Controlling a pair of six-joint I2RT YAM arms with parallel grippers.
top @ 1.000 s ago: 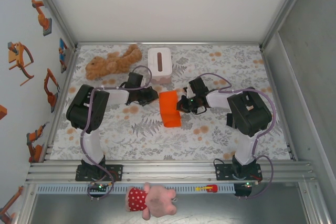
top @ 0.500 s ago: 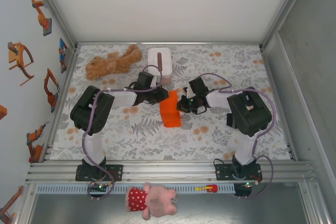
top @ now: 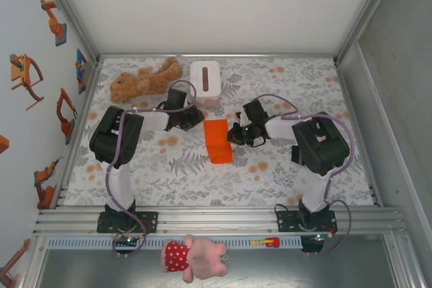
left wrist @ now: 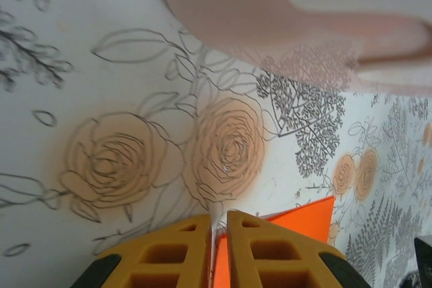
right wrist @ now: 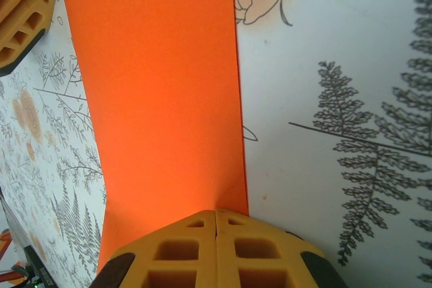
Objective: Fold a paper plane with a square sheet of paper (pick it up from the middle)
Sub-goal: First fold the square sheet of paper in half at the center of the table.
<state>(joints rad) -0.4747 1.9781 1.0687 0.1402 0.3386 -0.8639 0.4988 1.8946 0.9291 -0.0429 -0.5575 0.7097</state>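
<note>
The square sheet of paper [top: 217, 143] is bright orange and lies on the flowered cloth as a narrow upright rectangle. My right gripper [top: 234, 135] is shut on its right edge. In the right wrist view the sheet [right wrist: 162, 85] stretches away from the closed yellow fingertips of that gripper [right wrist: 216, 211]. My left gripper [top: 198, 118] sits just left of the sheet's far corner, apart from it. In the left wrist view its gripper [left wrist: 219, 215] has the fingers drawn together to a thin slit with nothing gripped. An orange corner of the sheet [left wrist: 304, 214] shows to their right.
A white tissue box [top: 205, 80] stands just beyond the left gripper and looms blurred in the left wrist view [left wrist: 270, 11]. A brown teddy bear [top: 145, 79] lies at the back left. A pink plush toy [top: 192, 257] rests below the front rail.
The left gripper reached to the sheet's far corner, nudging it askew, then drew back left toward the tissue box. The sheet lies straight again. The right gripper kept its hold.
</note>
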